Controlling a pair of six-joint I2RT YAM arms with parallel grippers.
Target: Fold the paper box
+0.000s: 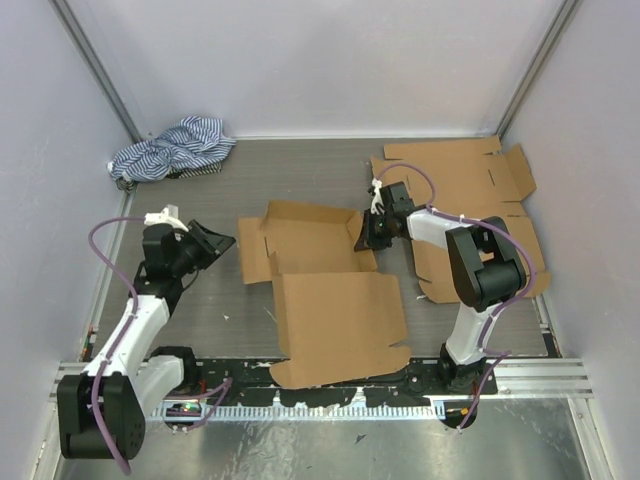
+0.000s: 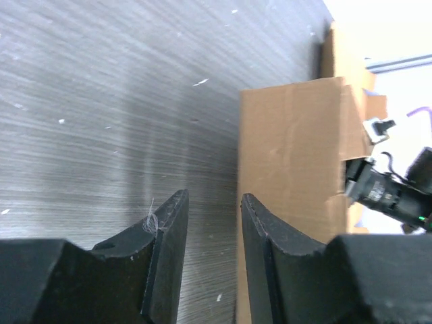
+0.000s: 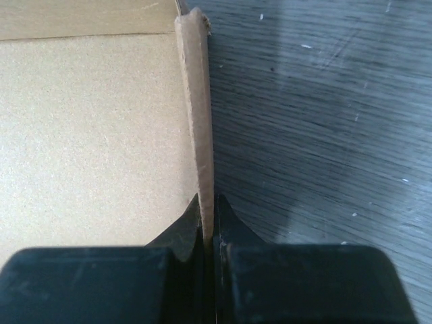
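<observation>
Our paper box (image 1: 330, 300) lies in the middle of the surface (image 1: 300, 180). It is a part-folded blank, with its large panel toward the arm bases. Our right tool (image 3: 208, 206) is pinched tight on the thin edge of the right flap (image 3: 196, 101), which stands upright between the jaws. Our left tool (image 2: 214, 202) is about half open and holds nothing. It sits just beside the box's left flap (image 2: 290, 169), with bare surface between its jaws. To do this step well, we judge that the right grip should act as a steady anchor. The left tool should meet its flap squarely at the edge, and both walls should rise evenly along their creases. The box forms no container yet and holds nothing. Spare flat blanks (image 1: 470, 190) lie to its right.
</observation>
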